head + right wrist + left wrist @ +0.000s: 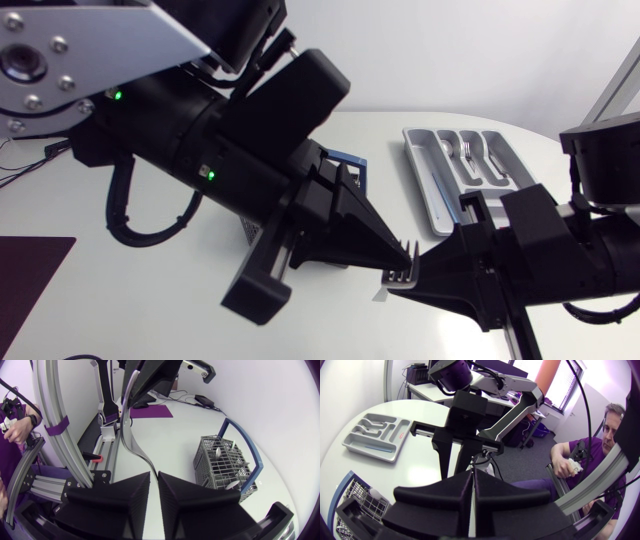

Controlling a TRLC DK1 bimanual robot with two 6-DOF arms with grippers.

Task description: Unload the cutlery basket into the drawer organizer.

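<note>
Fork [405, 252] in L jaws, tines showing, handle mostly hidden frm above.

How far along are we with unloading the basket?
Done: some cutlery lies in the grey plastic drawer organizer. In hand: a silver metal fork is mid-air, clamped in the left pincer, its other end at the right pincer, seemingly a handover. Remaining: the grey wire cutlery basket with the blue handle holds more pieces.

White worktop [150, 290] under me, smooth, with a rounded far edge. Dark purple mat [30, 280] lies flat on it at my near left. Even light, soft shadows on the surface.
</note>
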